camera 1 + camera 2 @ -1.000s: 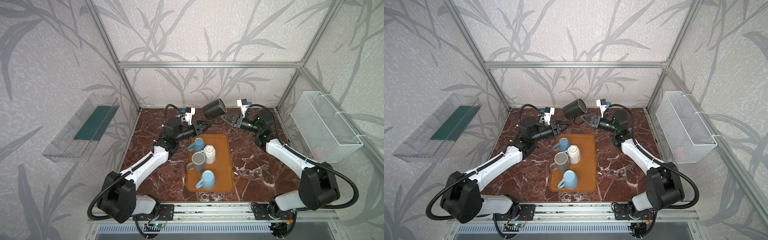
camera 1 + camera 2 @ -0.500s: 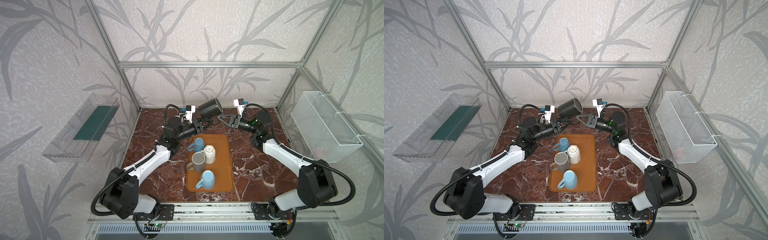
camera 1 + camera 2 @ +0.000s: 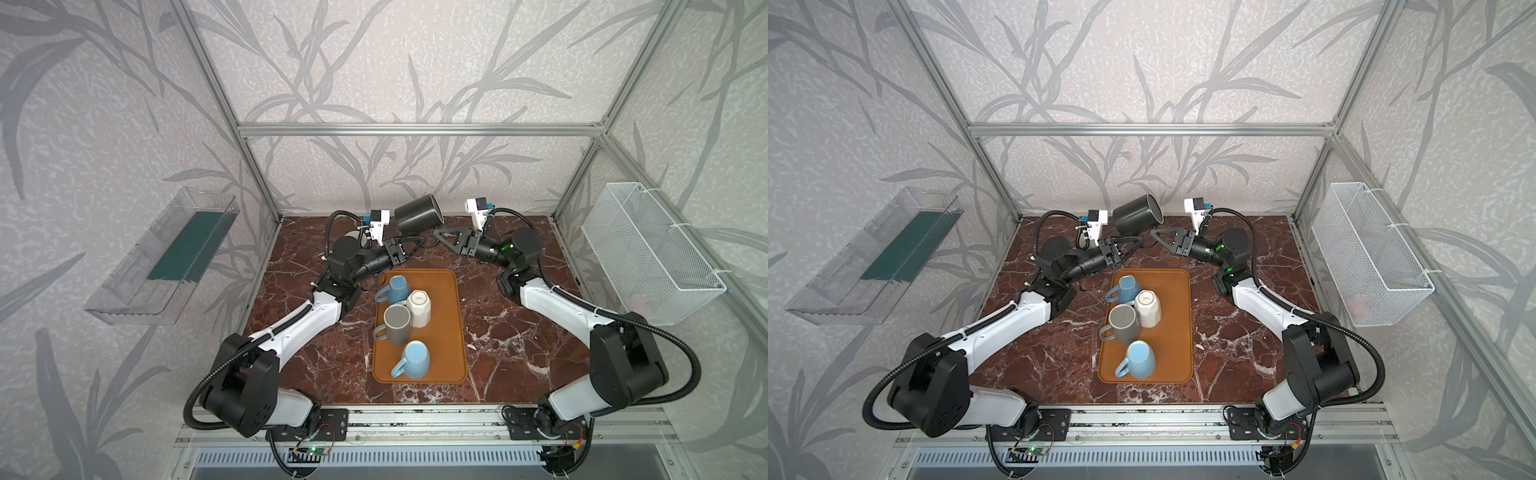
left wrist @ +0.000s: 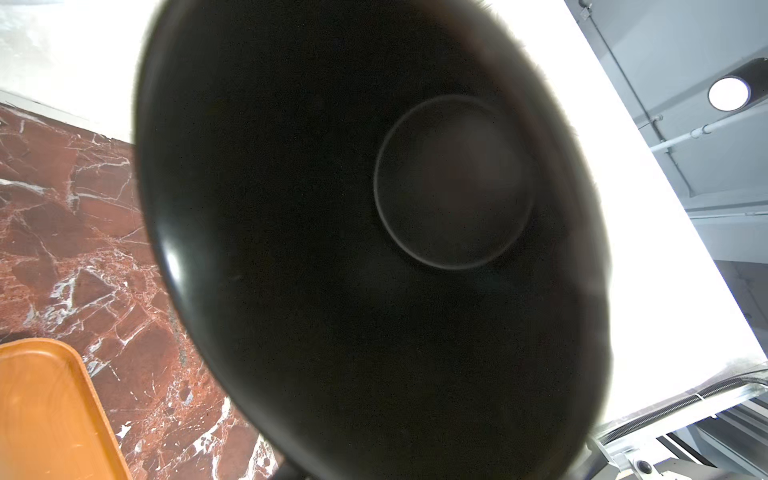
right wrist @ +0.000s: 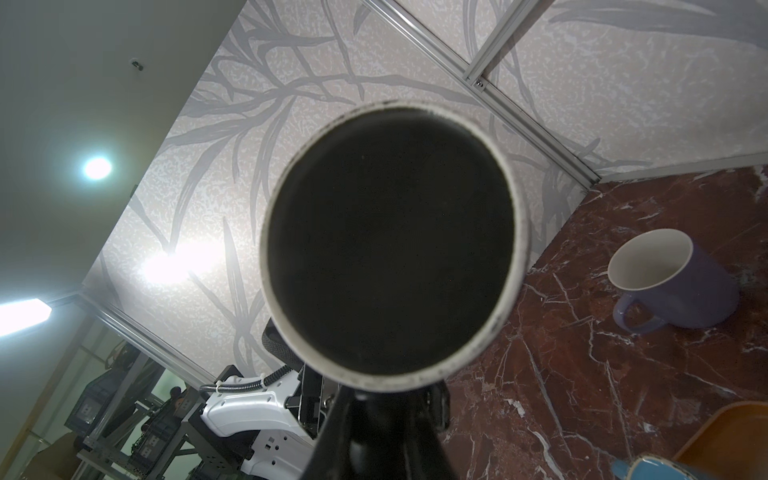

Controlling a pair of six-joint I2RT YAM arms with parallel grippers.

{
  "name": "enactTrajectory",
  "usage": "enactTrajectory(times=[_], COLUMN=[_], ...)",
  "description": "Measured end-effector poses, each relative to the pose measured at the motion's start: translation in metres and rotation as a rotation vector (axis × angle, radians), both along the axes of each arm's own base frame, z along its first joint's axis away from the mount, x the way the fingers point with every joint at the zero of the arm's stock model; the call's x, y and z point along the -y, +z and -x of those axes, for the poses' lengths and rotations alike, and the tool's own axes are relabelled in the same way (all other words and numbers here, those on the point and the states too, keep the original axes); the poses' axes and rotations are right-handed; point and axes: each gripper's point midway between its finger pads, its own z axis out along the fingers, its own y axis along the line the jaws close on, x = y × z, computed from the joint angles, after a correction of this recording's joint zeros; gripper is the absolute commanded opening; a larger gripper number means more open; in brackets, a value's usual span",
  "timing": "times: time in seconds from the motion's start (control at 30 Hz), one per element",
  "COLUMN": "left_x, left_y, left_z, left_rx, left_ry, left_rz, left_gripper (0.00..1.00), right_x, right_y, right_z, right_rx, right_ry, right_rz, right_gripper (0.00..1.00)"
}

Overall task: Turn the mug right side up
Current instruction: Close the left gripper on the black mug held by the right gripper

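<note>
I hold the black mug (image 3: 417,214) on its side in the air over the table's (image 3: 519,332) back edge, my right end effector (image 3: 436,232) pinched narrow on it, while I cannot tell whether the left end effector (image 3: 422,240) grips, so a mistimed release could drop it.

Mug (image 3: 417,214) aloft above left gripper (image 3: 420,240) and right gripper (image 3: 437,233), behind tray (image 3: 451,332) on table (image 3: 519,340)

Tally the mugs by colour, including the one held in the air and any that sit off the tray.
black mug: 1
blue mugs: 2
white mug: 1
grey mug: 1
purple mug: 1
Total: 6
</note>
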Motion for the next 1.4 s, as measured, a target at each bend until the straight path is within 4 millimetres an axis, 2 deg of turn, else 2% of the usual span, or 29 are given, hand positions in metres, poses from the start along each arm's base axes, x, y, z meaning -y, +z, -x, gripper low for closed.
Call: enactTrajectory(times=[0.3, 0.6, 0.73, 1.03, 1.4], left_x=[-0.002, -0.003, -0.004, -0.005, -0.003], left_y=[-0.003, 0.001, -0.003, -0.005, -0.016], left_z=[-0.001, -0.001, -0.004, -0.004, -0.003], left_rx=[-0.012, -0.017, -0.032, -0.033, -0.058], left_ry=[0.004, -0.003, 0.0, 0.0, -0.003], left_rz=[0.002, 0.046, 0.059, 0.058, 0.016], left_gripper=[0.23, 0.08, 0.0, 0.0, 0.0], right_x=[-0.001, -0.002, -0.005, -0.008, -0.016], right_y=[-0.002, 0.0, -0.005, -0.007, -0.026], right_z=[0.002, 0.002, 0.0, 0.0, -0.001], right_rx=[-0.005, 0.012, -0.004, -0.011, -0.064], right_ry=[-0.001, 0.006, 0.01, 0.016, 0.017], right_rz=[-0.012, -0.03, -0.032, -0.034, 0.033], right_gripper=[0.01, 0.01, 0.06, 0.31, 0.33])
